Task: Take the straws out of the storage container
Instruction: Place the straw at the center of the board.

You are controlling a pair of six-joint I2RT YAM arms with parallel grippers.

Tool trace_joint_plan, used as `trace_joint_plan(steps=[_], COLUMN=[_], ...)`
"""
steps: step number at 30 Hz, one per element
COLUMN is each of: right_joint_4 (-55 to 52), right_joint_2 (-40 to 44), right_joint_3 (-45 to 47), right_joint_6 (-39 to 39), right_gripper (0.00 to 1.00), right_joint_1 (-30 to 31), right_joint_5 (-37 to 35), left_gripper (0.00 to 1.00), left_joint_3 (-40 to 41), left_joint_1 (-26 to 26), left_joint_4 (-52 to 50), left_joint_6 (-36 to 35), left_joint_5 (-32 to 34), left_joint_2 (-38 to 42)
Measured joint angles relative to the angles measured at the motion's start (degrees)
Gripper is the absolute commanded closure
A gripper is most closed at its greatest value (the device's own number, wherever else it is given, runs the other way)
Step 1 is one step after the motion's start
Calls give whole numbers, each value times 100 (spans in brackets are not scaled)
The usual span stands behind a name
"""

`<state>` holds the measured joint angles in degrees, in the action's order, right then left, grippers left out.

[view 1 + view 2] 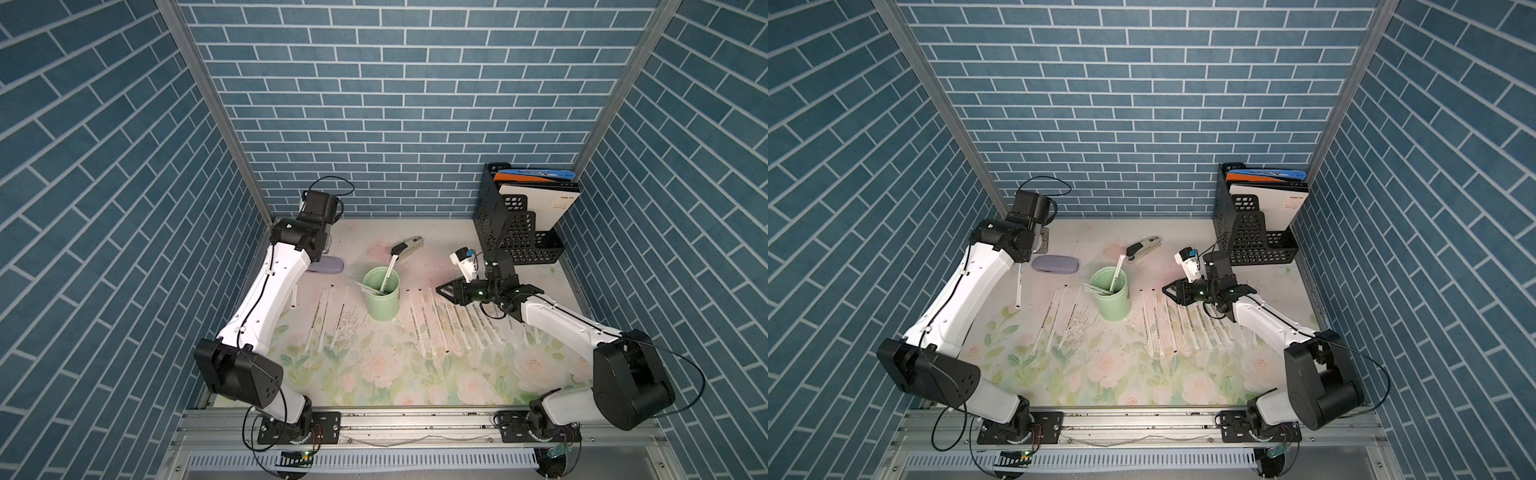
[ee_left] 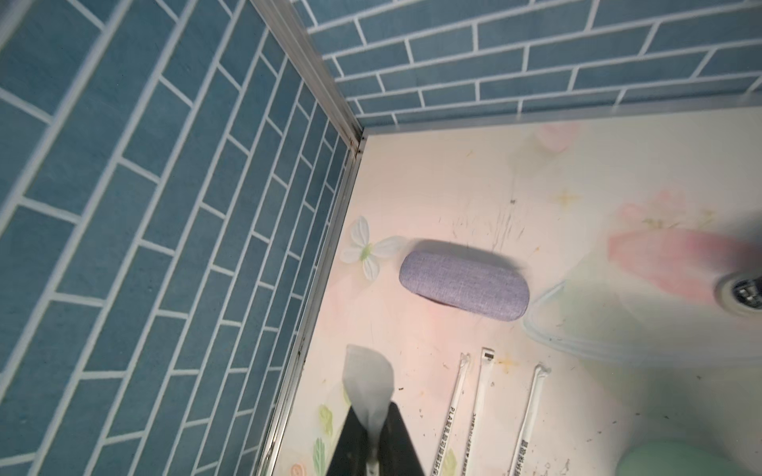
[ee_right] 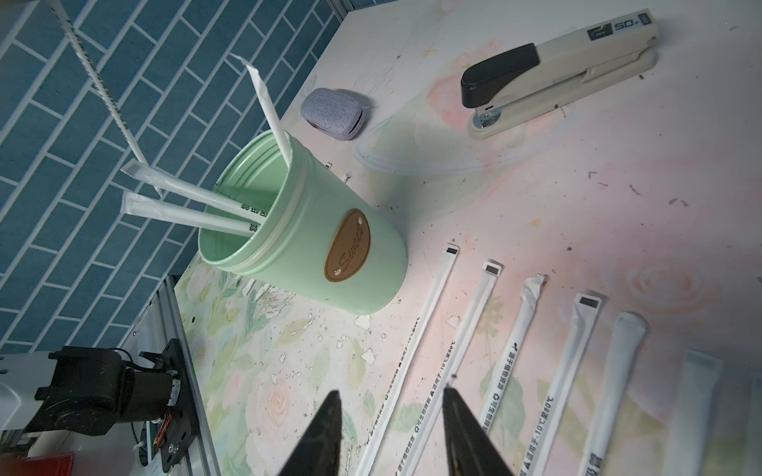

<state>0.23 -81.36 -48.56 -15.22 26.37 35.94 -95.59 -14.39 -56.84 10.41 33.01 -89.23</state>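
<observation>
Bearings are read from the cup, with 12 toward the back wall.

Cup (image 1: pixel 381 305): upright on the table (image 1: pixel 374 374), near the middle, brown label facing the right arm. Three straws (image 3: pixel 185 216) stand inside. Two lean over the rim toward 9 o'clock, and one (image 1: pixel 389 272) leans toward 1 o'clock.

Left gripper (image 2: pixel 371 416): fingers pressed together on the flared paper end of one straw (image 1: pixel 1018 286). That straw hangs at 9 o'clock, well apart from the cup, black end down. Whether its lower end touches the table cannot be told.

Right gripper (image 3: pixel 391 389): fingers apart, nothing between them. It sits at 3 o'clock, near the cup, above the inner end of a row of straws.

Loose straws: three lie side by side at 8 o'clock (image 1: pixel 340 316). A longer row (image 3: pixel 506 371) lies from 3 to 4 o'clock, roughly parallel, its far end hidden under the right arm. None of these touches the cup.

Other items: stapler (image 1: pixel 407 247) at 1 o'clock, near the cup. Grey case (image 1: pixel 1054 264) at 10 o'clock. Black file holder (image 1: pixel 515 232) at 2 o'clock, in the back corner, with folders in it.
</observation>
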Motion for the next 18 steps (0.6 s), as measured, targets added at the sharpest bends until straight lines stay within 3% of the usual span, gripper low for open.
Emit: trace_joint_plan(steps=[8,18], right_joint_4=[205,304], right_joint_2=[-92,-170], right_joint_3=[31,31], right_joint_6=[4,2], right_gripper=[59,59], right_joint_1=[0,0], right_joint_5=[125,173], left_gripper=[92,93], left_joint_3=[872,1300], left_joint_1=[326,389], left_joint_4=[160,479], left_joint_6=[24,-98], left_joint_5=[-302,-400], left_joint_2=[-485,-1040])
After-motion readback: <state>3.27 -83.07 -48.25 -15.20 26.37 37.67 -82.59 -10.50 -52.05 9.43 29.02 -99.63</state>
